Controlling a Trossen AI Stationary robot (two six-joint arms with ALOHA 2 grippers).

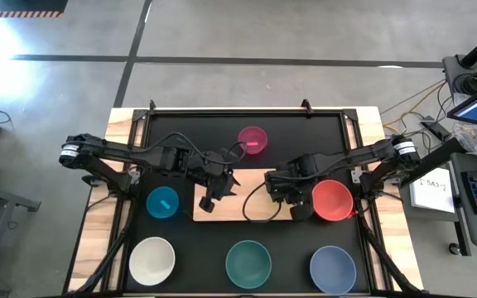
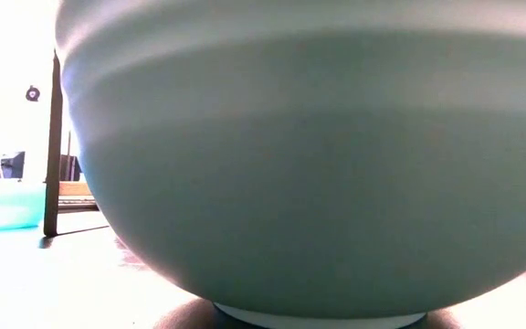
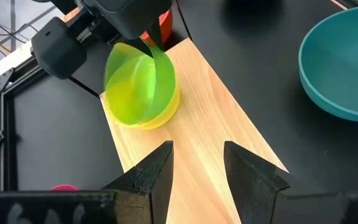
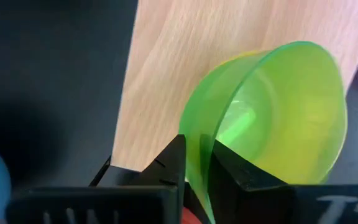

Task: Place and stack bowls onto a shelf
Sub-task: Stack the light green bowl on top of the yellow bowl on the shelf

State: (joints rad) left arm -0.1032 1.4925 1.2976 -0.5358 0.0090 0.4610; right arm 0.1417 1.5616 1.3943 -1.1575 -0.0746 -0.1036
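The light-wood shelf [image 1: 243, 211] lies mid-table. On its right part stands a yellow-green bowl [image 3: 163, 115], and a green bowl [image 3: 135, 84] sits tilted in it. My right gripper [image 4: 196, 165] is shut on the green bowl's rim; in the high view the gripper [image 1: 286, 194] hides both bowls. My left gripper [image 3: 197, 168] hovers open over the shelf's left part [image 1: 214, 197] and touches nothing. My right gripper pinches the green bowl's rim [image 4: 199, 149], one finger inside the bowl and one outside its wall. The fingers [image 3: 148, 43] come from above, slanting down. The bowl is tilted on its side, and its lower part rests in the yellow-green bowl [image 4: 248, 57] on the shelf.
Around the shelf on the black tabletop stand a magenta bowl [image 1: 252, 139] at the far side, a small blue bowl [image 1: 162, 202] left, and a red bowl [image 1: 332, 200] right. White [image 1: 152, 259], teal [image 1: 248, 263] and grey-blue [image 1: 332, 269] bowls line the near edge.
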